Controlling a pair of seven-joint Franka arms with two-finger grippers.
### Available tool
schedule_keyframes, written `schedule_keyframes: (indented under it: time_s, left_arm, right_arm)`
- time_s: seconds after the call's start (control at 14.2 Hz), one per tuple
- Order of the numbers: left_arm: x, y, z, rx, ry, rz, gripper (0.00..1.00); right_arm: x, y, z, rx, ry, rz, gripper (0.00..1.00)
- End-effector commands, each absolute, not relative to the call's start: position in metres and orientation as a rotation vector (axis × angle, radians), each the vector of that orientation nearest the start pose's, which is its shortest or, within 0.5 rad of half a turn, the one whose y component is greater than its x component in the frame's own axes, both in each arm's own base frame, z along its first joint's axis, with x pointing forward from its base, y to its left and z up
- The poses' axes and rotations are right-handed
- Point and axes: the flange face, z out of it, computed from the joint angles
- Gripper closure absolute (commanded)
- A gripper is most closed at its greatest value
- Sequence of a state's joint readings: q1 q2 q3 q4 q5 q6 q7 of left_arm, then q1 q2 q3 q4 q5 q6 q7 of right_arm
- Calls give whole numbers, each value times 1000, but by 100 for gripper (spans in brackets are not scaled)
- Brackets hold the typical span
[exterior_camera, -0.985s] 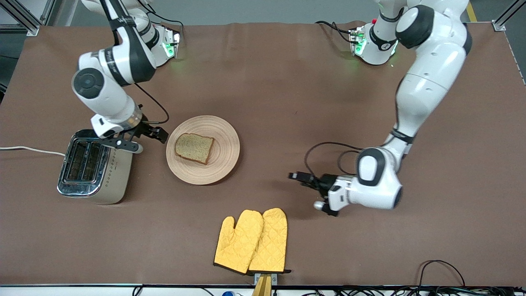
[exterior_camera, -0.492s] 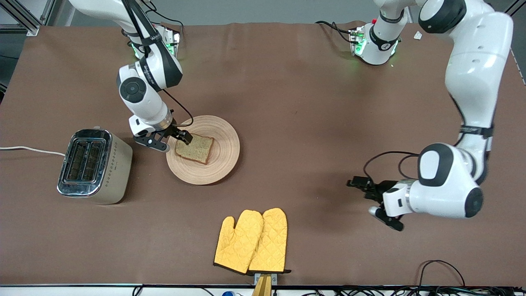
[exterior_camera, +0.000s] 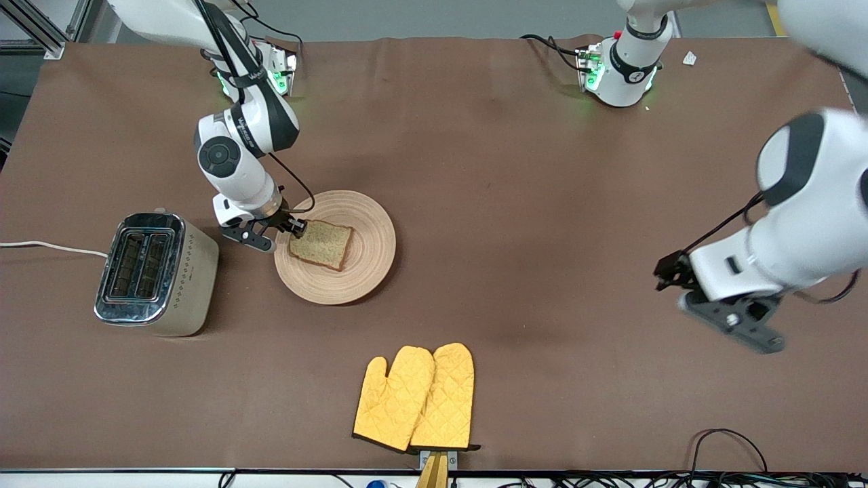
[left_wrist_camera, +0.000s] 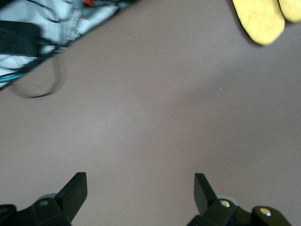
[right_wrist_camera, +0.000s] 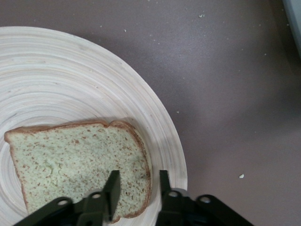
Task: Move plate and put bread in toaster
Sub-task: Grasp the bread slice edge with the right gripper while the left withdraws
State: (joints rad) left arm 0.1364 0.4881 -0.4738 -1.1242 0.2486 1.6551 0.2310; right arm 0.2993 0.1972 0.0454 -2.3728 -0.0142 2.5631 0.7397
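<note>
Bread (right_wrist_camera: 77, 162) pickup in hand: my right gripper (right_wrist_camera: 137, 186) straddles its crust edge on the plate (right_wrist_camera: 51, 70), jaws narrowly parted, nothing clamped (left gripper (left_wrist_camera: 140, 192) swings aside wide open, empty, over bare table); next, close, lift, carry to toaster (exterior_camera: 154, 272).

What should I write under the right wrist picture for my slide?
Right gripper straddling the edge of the bread on the plate.

The bread (exterior_camera: 321, 244) lies on the plate (exterior_camera: 369, 257), which rests on the table (exterior_camera: 515, 169) beside the toaster (exterior_camera: 156, 274), on the side toward the left arm's end. The oven mitts (exterior_camera: 415, 398) lie nearer the front camera than the plate. The right claw (exterior_camera: 296, 228) is at the bread's edge that faces the toaster; the left claw (exterior_camera: 705, 305) hangs over bare table at the left arm's end.
</note>
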Motion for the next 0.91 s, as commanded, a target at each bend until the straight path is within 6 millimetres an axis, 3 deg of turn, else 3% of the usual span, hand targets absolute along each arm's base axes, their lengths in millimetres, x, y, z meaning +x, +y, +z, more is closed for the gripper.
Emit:
schedule_keyframes:
  time_s: [0.0,0.14,0.21,0.42,0.7,0.84]
  left_arm:
    - [653,-112,598,-2971,681,-85,0]
    - [628,-105,630,-3032,394,-68,0]
    - [623,-85,638,-3095,240,-57,0]
    - [610,-53,650,-3192,129,-84,0]
    - [569,-84,643,-3108,140,-261,0]
    - [560,-89,639,-3108,157,-258,0]
  right_arm:
    - [472,171,236,-3075,632,32,76]
    - [471,172,234,-3078,628,36,76]
    - [471,172,232,-3081,624,40,76]
    - [469,173,225,-3086,620,55,75]
    - [469,173,218,-3088,618,62,75]
    - [468,174,212,-3092,617,73,75]
